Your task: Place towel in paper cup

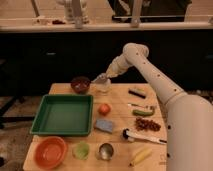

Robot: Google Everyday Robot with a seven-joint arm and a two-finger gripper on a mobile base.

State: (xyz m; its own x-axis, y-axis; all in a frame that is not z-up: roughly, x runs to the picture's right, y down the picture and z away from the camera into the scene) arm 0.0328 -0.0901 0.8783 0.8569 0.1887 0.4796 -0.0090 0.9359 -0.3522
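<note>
My gripper (100,79) hangs at the far edge of the wooden table (120,142), just right of a dark bowl (80,84). Right under it stands a pale, whitish object (104,88) that looks like the paper cup. A bit of pale material sits at the gripper's tip; I cannot tell whether it is the towel or part of the cup. My white arm (150,75) comes in from the right.
A green tray (64,115) lies at the left, an orange bowl (49,152) at the front left. A tomato (104,109), blue sponge (104,125), green cup (81,150), metal cup (105,151), banana (140,156), brush (142,136) and other small items crowd the right half.
</note>
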